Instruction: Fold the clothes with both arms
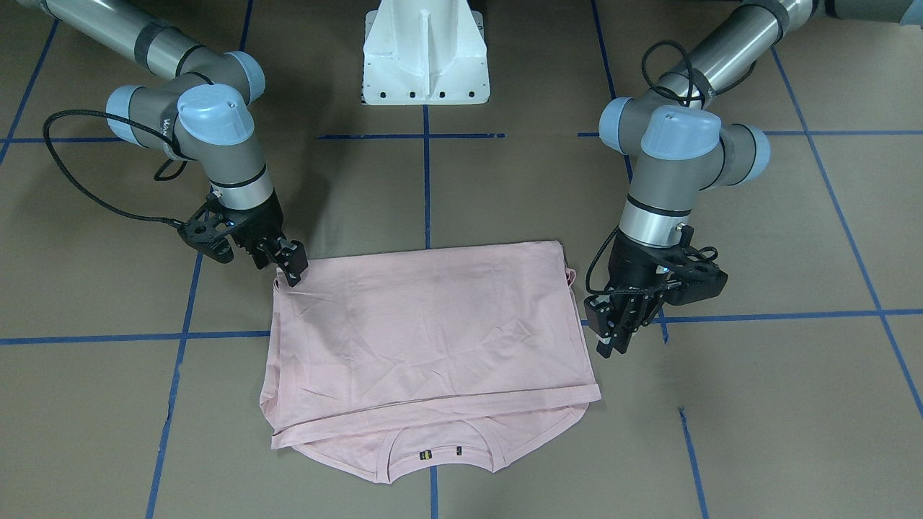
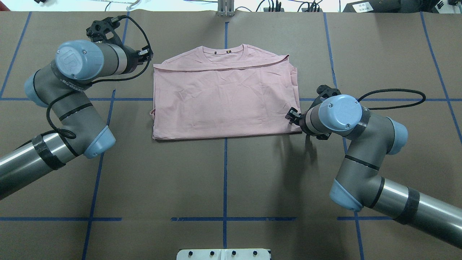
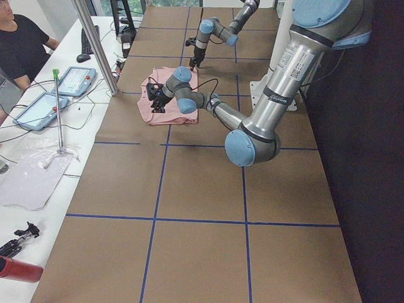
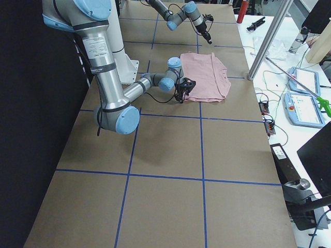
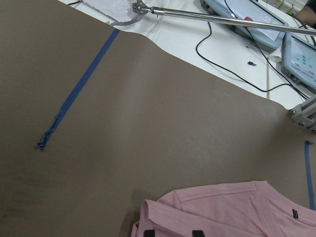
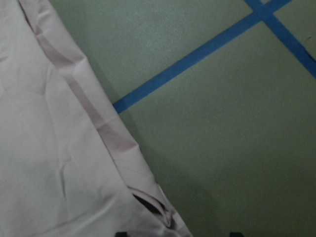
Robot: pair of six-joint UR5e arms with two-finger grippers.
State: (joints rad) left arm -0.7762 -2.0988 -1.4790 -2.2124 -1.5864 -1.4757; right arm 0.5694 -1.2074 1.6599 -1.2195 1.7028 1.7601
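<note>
The pale pink T-shirt [image 1: 433, 331] lies flat on the brown table, folded into a rectangle, also in the overhead view [image 2: 223, 101]. Its collar [image 1: 425, 454] faces away from the robot; the Snoopy drawing is hidden. My left gripper [image 1: 609, 346] hovers beside the shirt's collar-end corner; the left wrist view shows its fingertips [image 5: 149, 232] apart over the shirt's edge [image 5: 222, 212], gripping nothing. My right gripper [image 1: 294, 274] sits at the shirt's corner near the robot. The right wrist view shows its fingertips [image 6: 121, 233] wide apart with the shirt's corner [image 6: 49, 148] between them.
The white pedestal base [image 1: 425, 58] stands at the robot's side of the table. Blue tape lines [image 2: 225, 180] grid the brown surface. A side table with tablets [image 3: 76, 79], cables and a metal post [image 3: 95, 44] runs along the far edge, where a person [image 3: 25, 44] sits.
</note>
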